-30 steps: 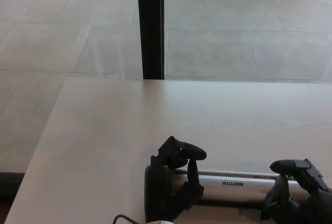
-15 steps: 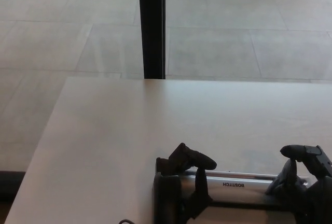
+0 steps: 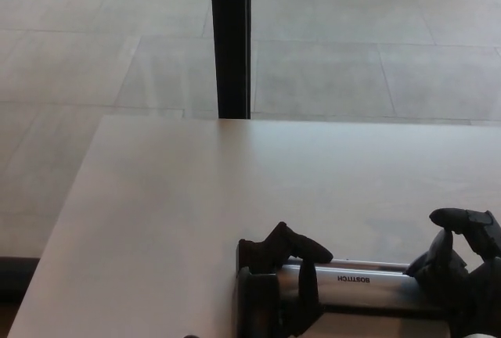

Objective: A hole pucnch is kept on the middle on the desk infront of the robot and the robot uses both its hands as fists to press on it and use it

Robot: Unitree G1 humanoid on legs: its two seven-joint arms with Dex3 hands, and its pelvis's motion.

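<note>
— Reading the lettering first: what does the hole punch [image 3: 368, 285] say?

— "BOSTITCH" in dark capitals on its silver lever bar (upside down from the head camera). No other writing can be made out.

— Where does it sit?

— On the pale worktop [image 3: 172, 197], at the near edge, from about the middle toward the right.

— And the left hand [image 3: 283, 275]?

— At the bar's left end. Its fingers [image 3: 301, 246] are curled into a fist, one bent over the front of the bar and touching it; it presses rather than grips.

— The right hand [image 3: 462, 264]?

— At the bar's right end, near the picture's right edge and partly cut off. Its fingers are curled in too, a bent one arching above the bar, knuckles on the metal.

— Anything beyond?

— A grey tiled floor [image 3: 352, 56] past the worktop's far edge, and a black upright post [image 3: 230, 41] standing at that edge.
</note>
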